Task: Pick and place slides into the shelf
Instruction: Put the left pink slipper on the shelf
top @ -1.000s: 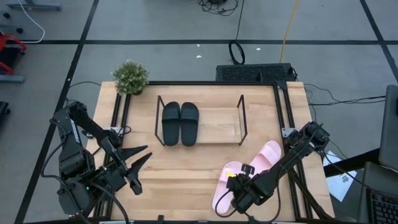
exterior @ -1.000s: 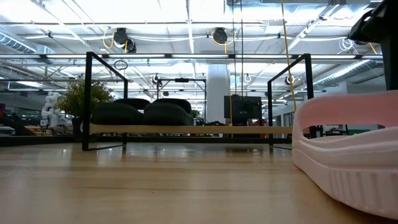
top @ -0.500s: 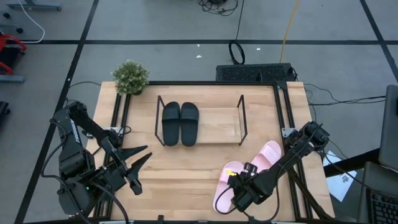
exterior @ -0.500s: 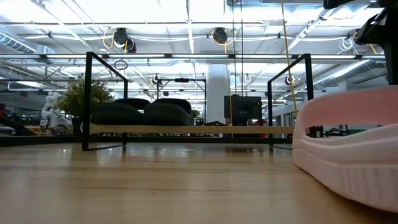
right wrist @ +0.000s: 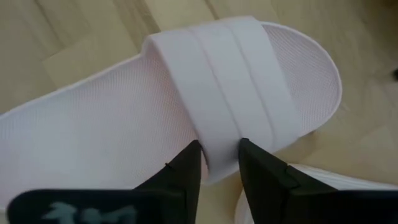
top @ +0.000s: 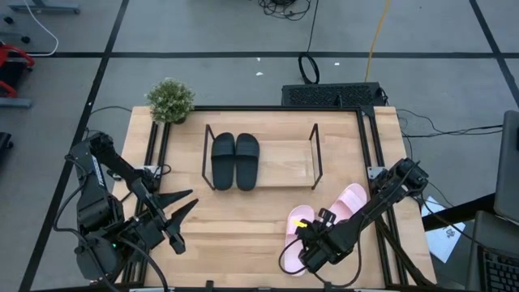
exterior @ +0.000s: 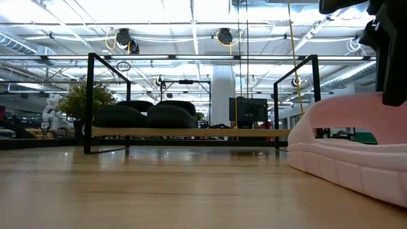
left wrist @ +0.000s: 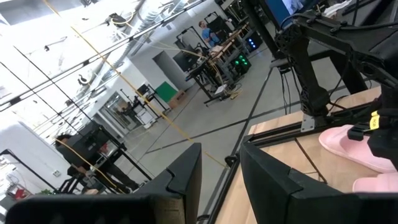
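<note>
Two black slides point(top: 235, 161) lie side by side in the left half of the shelf point(top: 315, 154), a black rod rack; in the low view the black slides point(exterior: 146, 116) sit on its base. Two pink slides lie near the table's right near corner: one point(top: 349, 201) lies free on its sole, the other point(top: 295, 222) is under my right gripper point(top: 313, 242), which is closing on its strap. The same slide point(exterior: 343, 149) fills the right of the low view. My left gripper point(top: 185, 207) waits open at the left near side. My right gripper point(right wrist: 221, 167) has the pink slide's broad strap point(right wrist: 219, 146) between its two fingers, near one end of the strap at the sole's side. The fingers point(right wrist: 186, 171) come from above, pointing down, across the strap's width. Whether the sole has left the table I cannot tell.
A small potted plant point(top: 170, 100) stands at the table's far left corner. The shelf's right half point(top: 284, 162) holds nothing. Bare wood lies between the shelf and the near edge. Black frame rails point(top: 363, 146) run along the table's sides.
My right gripper has moved a little toward the table's far side and is closing on the pink slide. In the low view the slide's end has shifted left and the gripper has come into sight above it. The left arm has kept still.
</note>
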Controlling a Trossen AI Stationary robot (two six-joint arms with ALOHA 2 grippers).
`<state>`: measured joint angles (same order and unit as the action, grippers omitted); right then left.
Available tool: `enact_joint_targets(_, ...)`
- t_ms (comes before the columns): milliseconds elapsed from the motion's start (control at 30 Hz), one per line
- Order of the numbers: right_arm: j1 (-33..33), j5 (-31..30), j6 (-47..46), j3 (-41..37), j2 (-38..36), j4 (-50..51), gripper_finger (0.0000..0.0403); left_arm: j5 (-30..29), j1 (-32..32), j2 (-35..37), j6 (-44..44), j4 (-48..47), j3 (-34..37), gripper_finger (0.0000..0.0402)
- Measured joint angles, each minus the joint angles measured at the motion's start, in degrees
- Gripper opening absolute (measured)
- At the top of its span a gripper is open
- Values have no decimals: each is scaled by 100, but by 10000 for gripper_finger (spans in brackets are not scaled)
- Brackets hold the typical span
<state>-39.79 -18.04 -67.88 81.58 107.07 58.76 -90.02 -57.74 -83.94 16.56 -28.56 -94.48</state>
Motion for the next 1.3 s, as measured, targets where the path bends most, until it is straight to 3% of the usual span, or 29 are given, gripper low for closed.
enact_joint_targets(267,9,-24,118,-16,-9,-67,57,0,0,2,-20,-203,2,118)
enact_joint_targets(700,7,-161,-38,-415,-31,-508,47,0,0,2,-34,-299,2,118)
enact_joint_targets(900,-2,-160,25,-422,-28,-499,8,0,0,2,-37,-297,2,118)
enact_joint_targets(1300,-4,-131,107,-434,-78,-618,2,0,1,1,-36,-297,2,118)
